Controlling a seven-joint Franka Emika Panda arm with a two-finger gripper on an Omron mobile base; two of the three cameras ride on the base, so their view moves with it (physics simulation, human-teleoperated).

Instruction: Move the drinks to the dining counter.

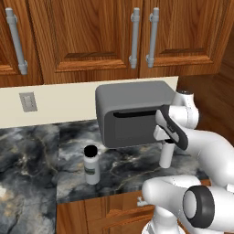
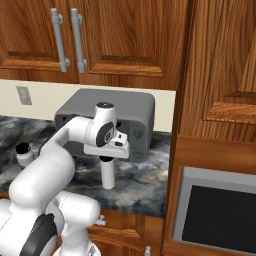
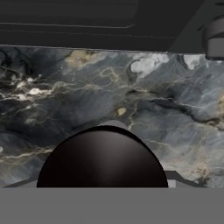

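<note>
Kitchen worktop scene. I had gripper (image 2: 107, 162) directly over slim plain bottle (image 2: 107, 176), centre of right base frame, before microwave (image 2: 107, 117). Black cap (image 3: 103, 159) sat close under hand camera; finger opening and hold: could not tell. Labelled bottle (image 1: 92, 165) stood lower-centre left. Judged pickup step; next, lift, drive to dining counter.

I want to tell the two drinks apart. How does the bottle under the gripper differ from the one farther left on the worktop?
The slim bottle is plain white; the labelled bottle is wider, with a grey-green band. The slim bottle stands directly under the gripper, before the microwave; the labelled bottle stands free, left of it. Whether the fingers grip the slim bottle is unclear. Both stand upright on the marbled worktop.
</note>
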